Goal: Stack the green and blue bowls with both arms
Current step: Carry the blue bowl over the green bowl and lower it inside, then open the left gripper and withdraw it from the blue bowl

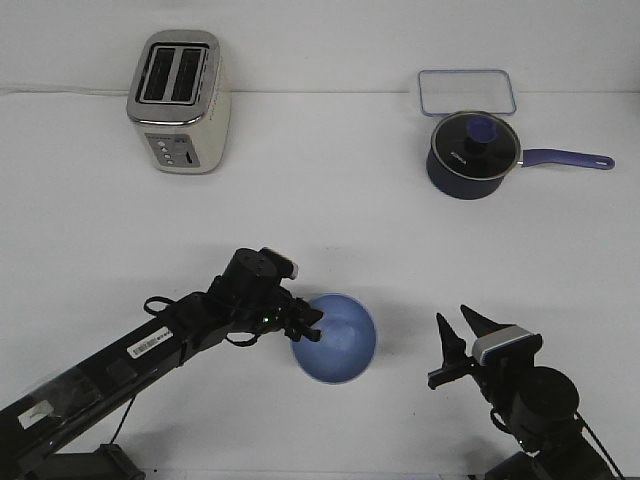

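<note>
The light periwinkle blue bowl (338,340) is at the front middle of the table, its opening facing up and slightly toward the camera. My left gripper (306,326) is at the bowl's left rim, its fingers closed over the edge. I cannot tell whether the bowl rests on the table or hangs just above it. The pale green bowl does not show anywhere in the front view. My right gripper (462,338) stands to the right of the blue bowl, apart from it, with its fingers spread open and empty.
A cream toaster (180,100) stands at the back left. A dark lidded saucepan (472,152) with a blue handle sits at the back right, with a clear rectangular container (467,92) behind it.
</note>
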Controlling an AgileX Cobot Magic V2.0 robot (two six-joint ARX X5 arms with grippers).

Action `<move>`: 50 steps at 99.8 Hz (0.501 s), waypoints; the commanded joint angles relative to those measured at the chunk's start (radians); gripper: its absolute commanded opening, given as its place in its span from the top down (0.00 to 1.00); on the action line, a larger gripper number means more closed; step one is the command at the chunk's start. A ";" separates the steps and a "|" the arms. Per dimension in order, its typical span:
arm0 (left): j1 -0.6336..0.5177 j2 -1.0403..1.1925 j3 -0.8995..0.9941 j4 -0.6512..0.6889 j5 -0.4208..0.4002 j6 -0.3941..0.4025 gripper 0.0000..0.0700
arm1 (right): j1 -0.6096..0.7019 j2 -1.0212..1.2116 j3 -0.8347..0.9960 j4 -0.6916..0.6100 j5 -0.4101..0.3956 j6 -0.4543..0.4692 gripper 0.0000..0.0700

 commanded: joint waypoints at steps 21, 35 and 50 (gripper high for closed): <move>-0.010 0.019 0.011 0.024 -0.005 0.012 0.48 | 0.006 0.002 0.003 0.008 0.001 0.006 0.60; 0.013 0.005 0.013 0.024 -0.010 0.013 0.41 | 0.006 0.002 0.003 0.008 0.001 0.006 0.60; 0.074 -0.066 0.014 0.023 -0.093 0.045 0.40 | 0.006 0.002 0.003 0.008 0.002 0.006 0.60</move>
